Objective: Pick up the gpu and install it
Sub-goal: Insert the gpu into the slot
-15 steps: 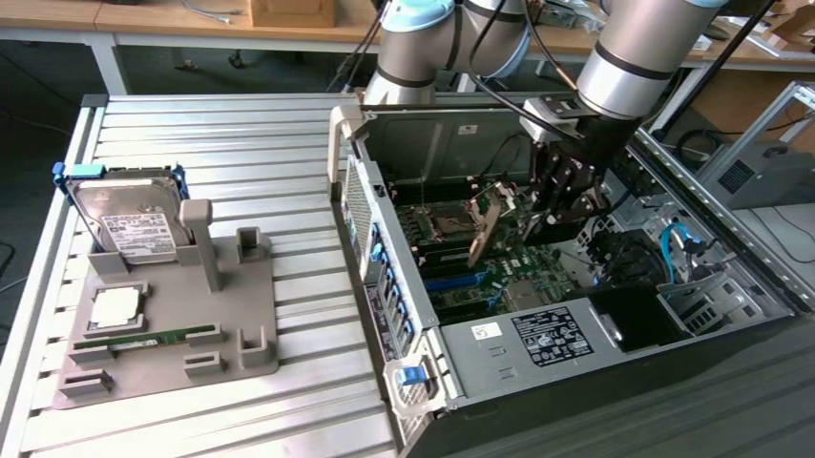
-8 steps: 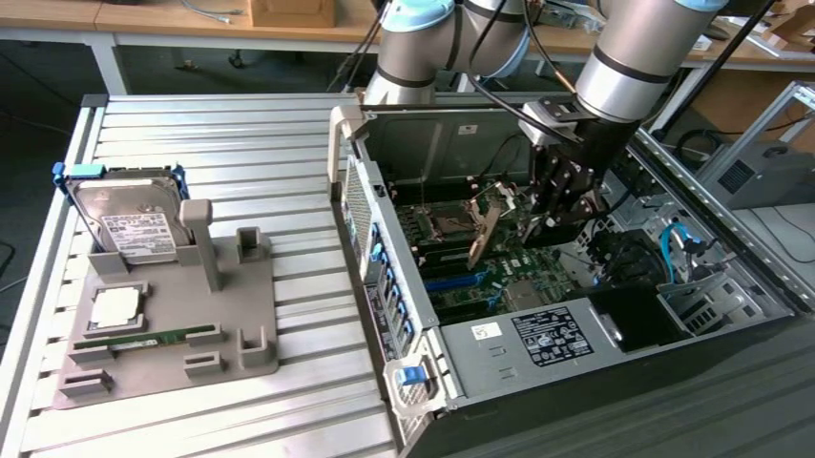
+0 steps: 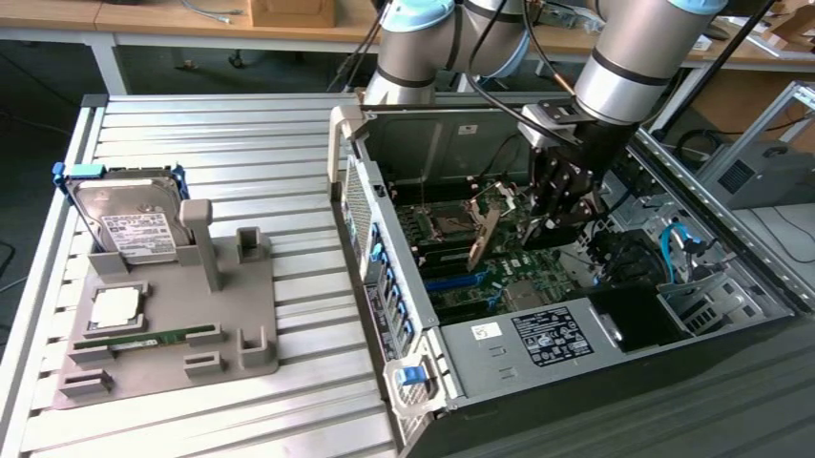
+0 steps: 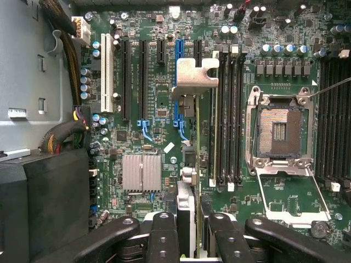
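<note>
Outside the case point(image 3: 382, 248), on the exterior view's left, a grey holder point(image 3: 178, 353) carries a hard drive point(image 3: 128, 224) and a RAM stick point(image 3: 147, 337). Inside the case, the motherboard point(image 4: 159, 104) lies bare, with a CPU socket point(image 4: 278, 131), a heatsink point(image 4: 141, 172) and a blue slot point(image 4: 179, 60). The arm reaches steeply down into the case, and the gripper point(image 4: 186, 219) is clamped on the gpu point(image 4: 192, 76), which stands on edge over the blue slot, its bracket hiding part of the slot
</note>
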Controlling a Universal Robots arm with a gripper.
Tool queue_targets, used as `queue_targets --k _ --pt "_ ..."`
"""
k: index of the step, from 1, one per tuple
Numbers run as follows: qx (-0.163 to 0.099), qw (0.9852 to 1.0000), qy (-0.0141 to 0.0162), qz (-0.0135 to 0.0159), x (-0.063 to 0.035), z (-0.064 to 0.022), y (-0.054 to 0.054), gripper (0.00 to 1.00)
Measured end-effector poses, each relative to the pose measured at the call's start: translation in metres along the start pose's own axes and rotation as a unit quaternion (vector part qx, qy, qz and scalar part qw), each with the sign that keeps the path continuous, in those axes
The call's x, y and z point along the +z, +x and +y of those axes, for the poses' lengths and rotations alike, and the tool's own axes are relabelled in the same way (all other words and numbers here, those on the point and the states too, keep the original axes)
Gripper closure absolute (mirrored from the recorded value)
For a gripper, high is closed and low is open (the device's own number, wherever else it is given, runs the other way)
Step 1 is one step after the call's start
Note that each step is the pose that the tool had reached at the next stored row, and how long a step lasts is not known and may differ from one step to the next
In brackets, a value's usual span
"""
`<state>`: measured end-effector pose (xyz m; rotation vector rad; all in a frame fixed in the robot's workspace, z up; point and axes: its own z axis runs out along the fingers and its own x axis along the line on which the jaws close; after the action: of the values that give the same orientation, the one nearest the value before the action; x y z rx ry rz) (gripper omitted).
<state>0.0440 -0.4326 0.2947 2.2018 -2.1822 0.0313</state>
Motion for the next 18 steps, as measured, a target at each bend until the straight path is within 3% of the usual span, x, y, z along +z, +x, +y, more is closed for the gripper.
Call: queue_targets --k 18 --pt "0.000 1.0000 0.0000 0.0000 0.0019 0.0053 -0.0001 0.73"
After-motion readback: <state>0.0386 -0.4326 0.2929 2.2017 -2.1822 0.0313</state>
